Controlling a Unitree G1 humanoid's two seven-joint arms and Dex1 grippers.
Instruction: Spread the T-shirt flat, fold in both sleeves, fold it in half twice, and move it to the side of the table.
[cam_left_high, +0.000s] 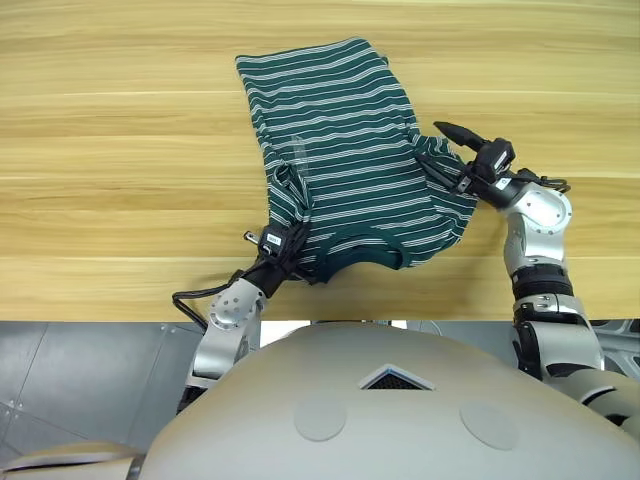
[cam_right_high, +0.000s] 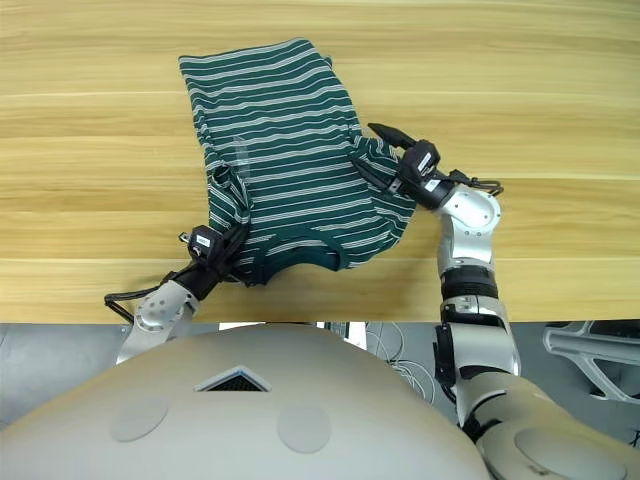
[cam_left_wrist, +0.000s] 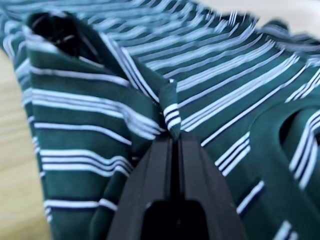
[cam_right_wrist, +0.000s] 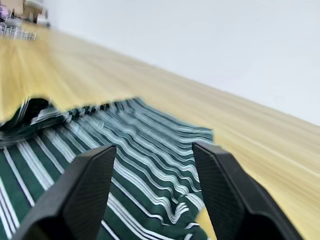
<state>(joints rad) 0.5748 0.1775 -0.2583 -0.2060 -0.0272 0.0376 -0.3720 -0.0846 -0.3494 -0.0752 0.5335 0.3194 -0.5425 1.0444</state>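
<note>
A pale wooden table (cam_left_high: 120, 150) with long straight grain runs across the scene. Its near edge lies just ahead of the robot, with grey floor tiles (cam_left_high: 80, 380) below it.

Nearest on the table is the left gripper (cam_left_high: 297, 232), which is black and narrow. Its jaws are closed tight on a raised pinch of fabric at the near left corner of the T-shirt (cam_left_high: 345, 150). From the left wrist view, the two fingers (cam_left_wrist: 155, 170) meet with almost no gap, and a ridge of striped cloth stands up from between them.

The T-shirt is soft dark green knit with thin white stripes. It lies mostly flat near the middle of the table, with its neck end towards the robot. The neckline (cam_left_high: 365, 240) is a plain dark green curved band just beside the left gripper. The shirt's left side is folded over itself in loose pleats.

A little farther back, on the right, the right gripper (cam_left_high: 442, 148) sits at the shirt's bunched right edge. Its jaws are spread apart and hold nothing. In the right wrist view, its two blunt black fingers (cam_right_wrist: 85, 185) frame rumpled stripes.

Beyond both grippers the shirt narrows to a flatter far hem (cam_left_high: 300, 55), angled towards the left. Bare wood surrounds it, and a white wall (cam_right_wrist: 200, 40) rises behind the table.
</note>
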